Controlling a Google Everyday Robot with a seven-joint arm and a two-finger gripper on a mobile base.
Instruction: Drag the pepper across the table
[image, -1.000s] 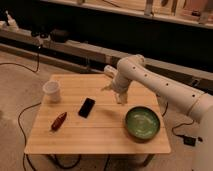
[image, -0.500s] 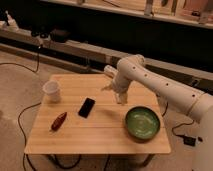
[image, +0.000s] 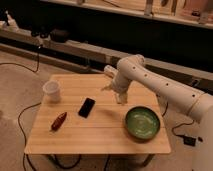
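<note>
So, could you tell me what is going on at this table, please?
A robot arm is to drag the pepper across the table. Its gripper hangs above the tabletop's middle, apart from the pepper, which lies untouched to the left of the black phone. A white cup and a green bowl sit there too.

counter (image: 100, 135) – light wood, plank grain, matt. pepper (image: 58, 121) lower left: dark red, slight sheen. phone (image: 86, 107): flat black, glossy. bowl (image: 142, 123) at right: green, shiny like glaze. cup (image: 52, 91) upper left: white, matt. arm (image: 165, 87): smooth white shell, plastic by the look – pincer (image: 120, 99) at frame centre, above the counter, same pale finish.
</note>
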